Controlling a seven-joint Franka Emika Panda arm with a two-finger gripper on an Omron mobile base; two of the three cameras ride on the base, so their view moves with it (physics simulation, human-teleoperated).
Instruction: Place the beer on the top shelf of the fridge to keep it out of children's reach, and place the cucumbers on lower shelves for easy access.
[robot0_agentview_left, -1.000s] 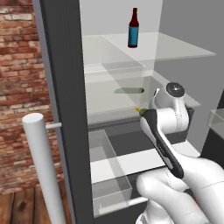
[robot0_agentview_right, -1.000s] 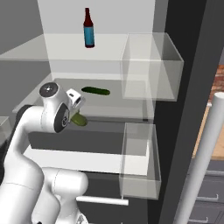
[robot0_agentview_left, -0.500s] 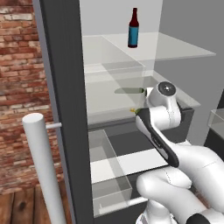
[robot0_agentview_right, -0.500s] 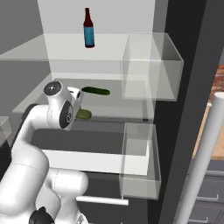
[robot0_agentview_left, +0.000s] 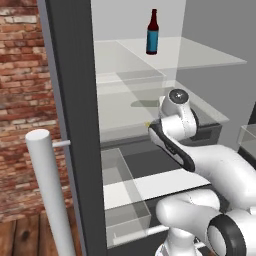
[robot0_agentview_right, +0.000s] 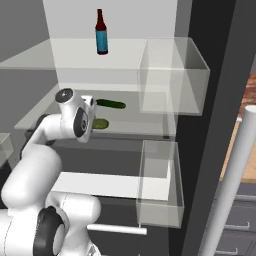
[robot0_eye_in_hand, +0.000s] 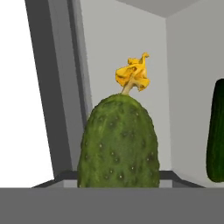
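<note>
The beer stands upright on the top shelf of the fridge. 1 shelf below the beer, a dark cucumber lies flat. In front of it the gripper is narrowed around the second cucumber, its yellow flower pointing to the left

Beer: dark brown glass, reddish cap, blue-teal label. Cucumbers: one bumpy olive green with a yellow flower tip, the other smooth dark green. Fridge: dark grey shell, pale grey interior. Brick wall: red-brown.
</note>
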